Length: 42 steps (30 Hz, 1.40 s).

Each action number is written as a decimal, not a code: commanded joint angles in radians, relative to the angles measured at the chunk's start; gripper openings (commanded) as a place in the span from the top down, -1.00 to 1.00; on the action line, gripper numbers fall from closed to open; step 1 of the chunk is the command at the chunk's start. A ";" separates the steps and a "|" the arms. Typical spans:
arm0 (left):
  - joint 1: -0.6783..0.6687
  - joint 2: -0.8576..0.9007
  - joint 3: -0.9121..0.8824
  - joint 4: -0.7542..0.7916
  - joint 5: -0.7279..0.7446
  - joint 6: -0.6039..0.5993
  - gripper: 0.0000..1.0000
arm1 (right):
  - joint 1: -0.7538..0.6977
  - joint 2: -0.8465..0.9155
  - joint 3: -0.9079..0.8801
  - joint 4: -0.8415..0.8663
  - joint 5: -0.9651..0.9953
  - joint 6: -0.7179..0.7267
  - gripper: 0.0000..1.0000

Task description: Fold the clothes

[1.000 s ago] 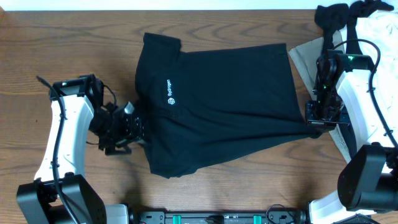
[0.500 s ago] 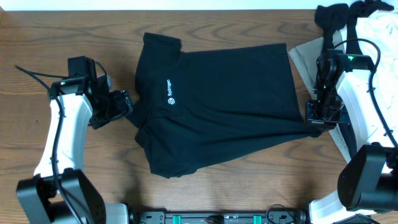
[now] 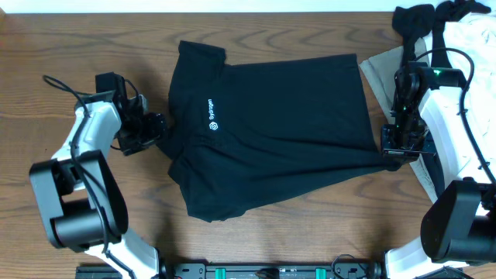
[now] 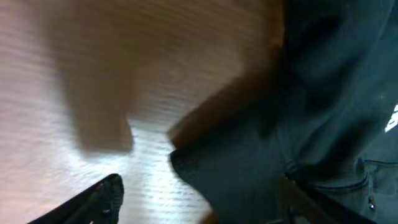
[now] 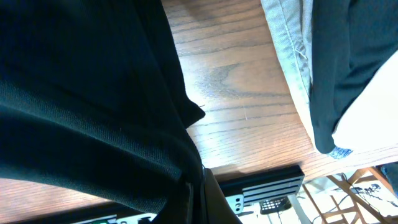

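Observation:
A black T-shirt (image 3: 279, 132) with a small white logo lies spread flat on the wooden table (image 3: 93, 46). My left gripper (image 3: 152, 129) is at the shirt's left edge. In the left wrist view the left gripper (image 4: 199, 199) is open, with a corner of the black shirt (image 4: 249, 168) lying between the fingers. My right gripper (image 3: 397, 144) is at the shirt's right lower corner. In the right wrist view the right gripper (image 5: 196, 190) is shut on the black fabric (image 5: 81, 106).
A beige cloth (image 3: 381, 74) lies beside the shirt's right edge and also shows in the right wrist view (image 5: 289, 56). A dark garment (image 3: 415, 19) and a white cloth (image 3: 474, 39) are piled at the back right. The table's front edge (image 5: 261, 168) is close to the right gripper.
My left arm has swung from the shirt's lower left side up and back to its left edge. The right arm and the shirt have not moved.

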 commanded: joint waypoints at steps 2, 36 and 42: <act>0.001 0.041 -0.002 0.002 0.060 0.061 -0.47 | -0.016 -0.012 -0.005 0.000 0.018 0.018 0.97; 0.005 -0.160 0.139 0.120 -0.181 0.000 0.88 | -0.014 -0.012 -0.004 0.004 0.018 0.018 0.97; 0.005 -0.137 0.138 0.070 -0.181 0.000 0.38 | -0.014 -0.012 -0.004 0.004 0.018 0.018 0.97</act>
